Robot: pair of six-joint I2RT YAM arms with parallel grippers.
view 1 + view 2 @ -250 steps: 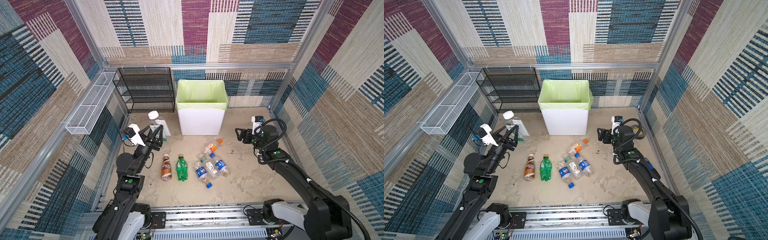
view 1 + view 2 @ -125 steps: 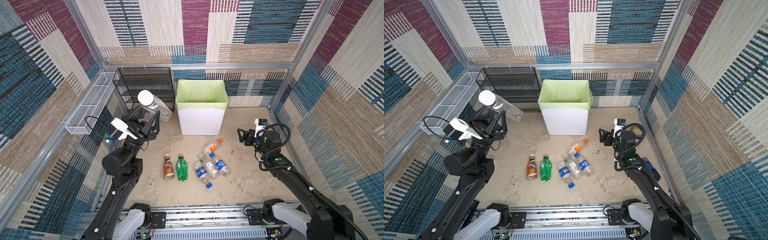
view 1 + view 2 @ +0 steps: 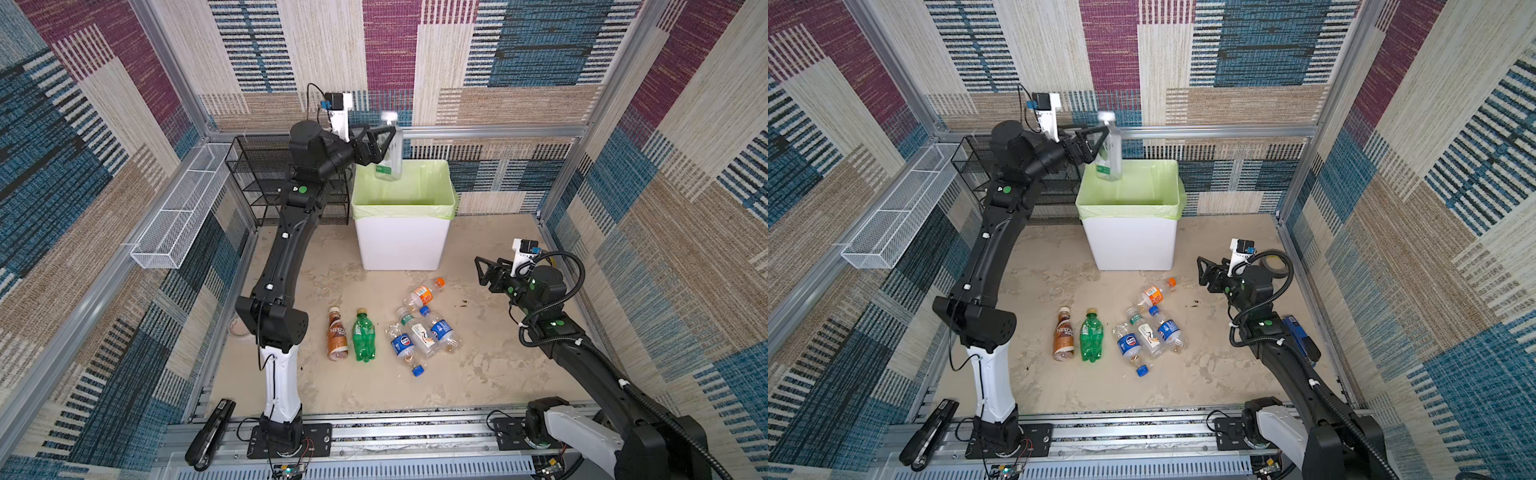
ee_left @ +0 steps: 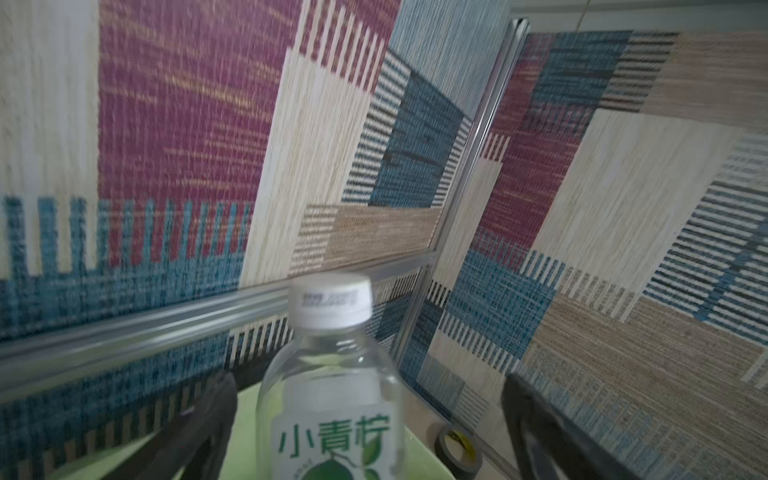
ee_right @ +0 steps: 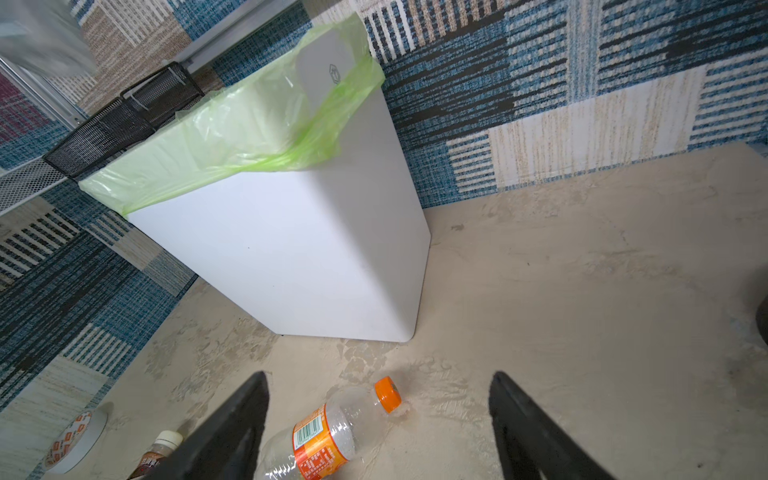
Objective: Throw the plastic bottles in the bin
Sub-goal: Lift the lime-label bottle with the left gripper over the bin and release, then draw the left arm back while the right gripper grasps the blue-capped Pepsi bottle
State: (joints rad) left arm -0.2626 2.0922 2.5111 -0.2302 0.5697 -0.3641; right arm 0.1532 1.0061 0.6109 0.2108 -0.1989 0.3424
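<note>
The white bin point(image 3: 401, 245) point(image 3: 1129, 241) point(image 5: 291, 257), lined with a pale green bag, stands at the back. My left gripper point(image 3: 376, 145) point(image 3: 1090, 145) point(image 4: 369, 382) is raised over its left rim and is open. A clear plastic bottle with a white cap point(image 3: 390, 153) point(image 3: 1109, 153) point(image 4: 332, 395) hangs upright and blurred between the wide fingers, touching neither. A brown bottle point(image 3: 336, 334), a green bottle point(image 3: 363, 336) and several clear ones point(image 3: 415, 336) lie on the floor. My right gripper point(image 3: 486, 270) point(image 3: 1206, 270) point(image 5: 378, 376) is open and empty, off to the right of the orange-capped bottle point(image 3: 424, 293) point(image 5: 328, 432).
A black mesh rack point(image 3: 257, 174) stands left of the bin under my left arm. A white wire basket point(image 3: 178, 216) hangs on the left wall. A grey tape roll point(image 3: 1273, 266) point(image 4: 457, 449) lies behind my right wrist. A round disc point(image 5: 70, 440) lies by the left wall.
My left arm swung the white-capped bottle up from the left floor to above the bin, and its jaws have opened off the bottle. My right gripper drew back slightly to the right.
</note>
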